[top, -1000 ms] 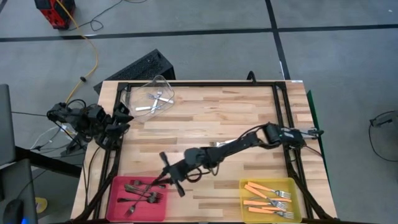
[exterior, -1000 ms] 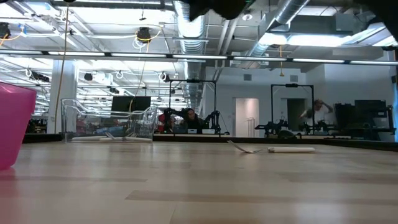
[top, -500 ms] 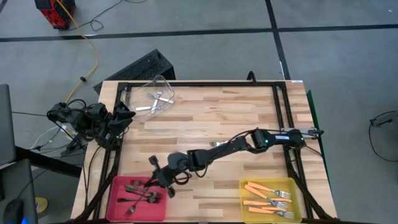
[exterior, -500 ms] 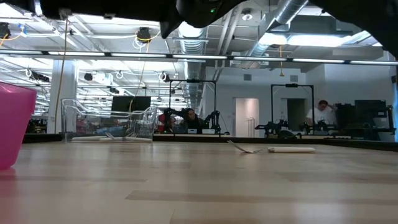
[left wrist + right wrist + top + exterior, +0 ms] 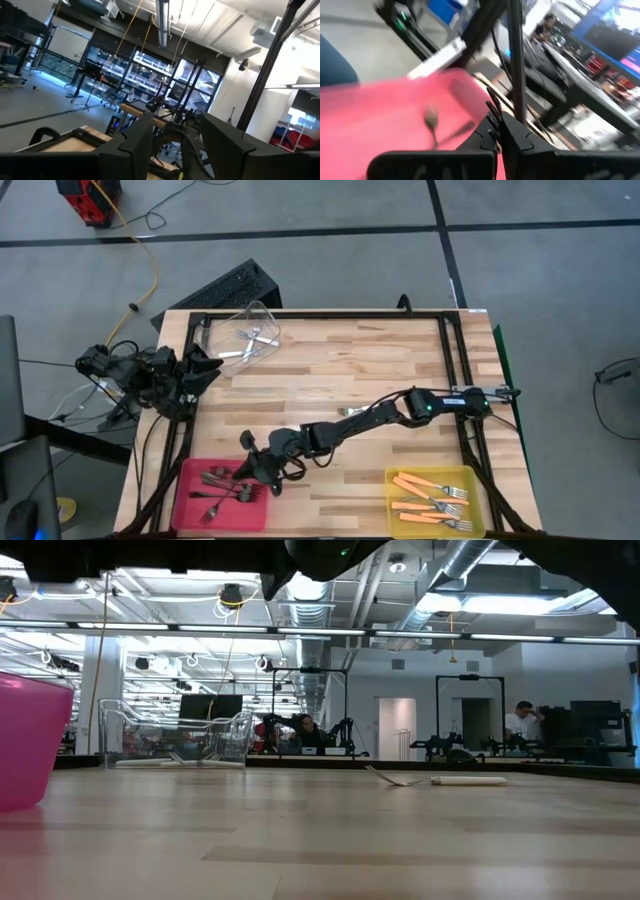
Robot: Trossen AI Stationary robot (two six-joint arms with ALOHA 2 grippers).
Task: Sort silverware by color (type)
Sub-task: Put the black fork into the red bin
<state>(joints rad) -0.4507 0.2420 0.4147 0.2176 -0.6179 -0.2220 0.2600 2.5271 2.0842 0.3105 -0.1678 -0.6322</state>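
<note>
Right gripper [image 5: 262, 470], clenched on a dark fork, hangs over the pink bin [image 5: 190, 515]'s rim; snagging it tips the dark forks [image 5: 225, 485].

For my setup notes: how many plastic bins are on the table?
3. In the high view, a clear bin is at the table's upper left corner, a pink bin at its lower left and a yellow bin at its lower right. None seems hidden.

The right hand [image 5: 252, 470] now reaches farther left, over the pink bin [image 5: 186, 482] rim (its fingers pressed together), and the bin sits slightly shifted.
</note>
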